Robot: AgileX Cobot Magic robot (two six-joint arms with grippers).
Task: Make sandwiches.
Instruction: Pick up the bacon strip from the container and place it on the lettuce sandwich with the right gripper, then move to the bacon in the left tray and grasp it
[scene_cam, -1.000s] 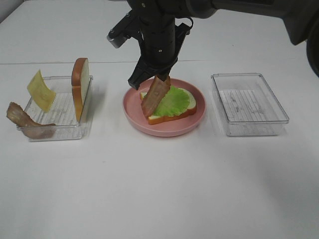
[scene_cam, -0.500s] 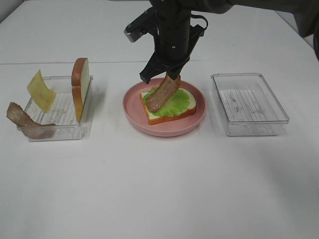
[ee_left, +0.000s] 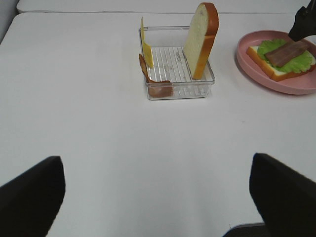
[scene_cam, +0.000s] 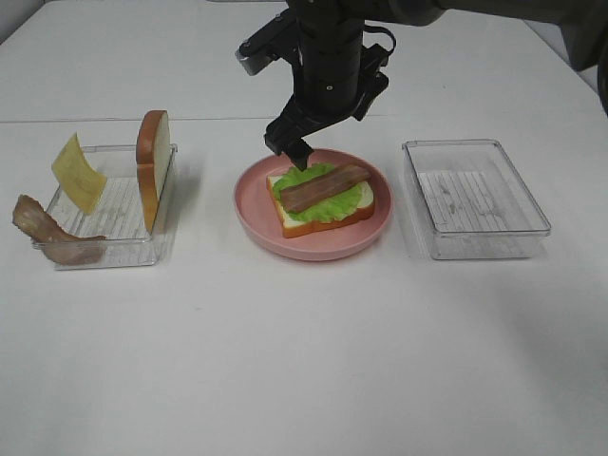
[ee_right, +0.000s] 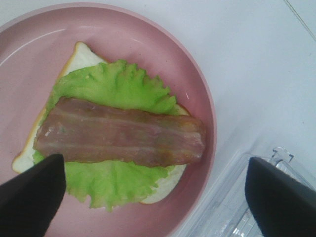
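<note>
Pink round plate (scene_cam: 313,249), centre, holds white bread slice (scene_cam: 364,195), green lettuce leaf (scene_cam: 334,207) and brown bacon strip (scene_cam: 325,188), stacked. Right gripper (scene_cam: 296,147) hangs just above, jaws wide, empty; left gripper (ee_left: 158,197), off to the side, also open and empty. Yellow cheese square (scene_cam: 78,173), second bacon strip (scene_cam: 43,228) and upright bread slice (scene_cam: 152,176) sit in left clear plastic tray (scene_cam: 114,252), not yet added.

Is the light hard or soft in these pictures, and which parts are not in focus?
Exterior high view: soft, even light, only faint shadows around the pink round plate. Right wrist view: the brown bacon strip is sharp, the right claw's fingers are dark blurs. Left wrist view: the left claw's fingers are likewise blurred.
</note>
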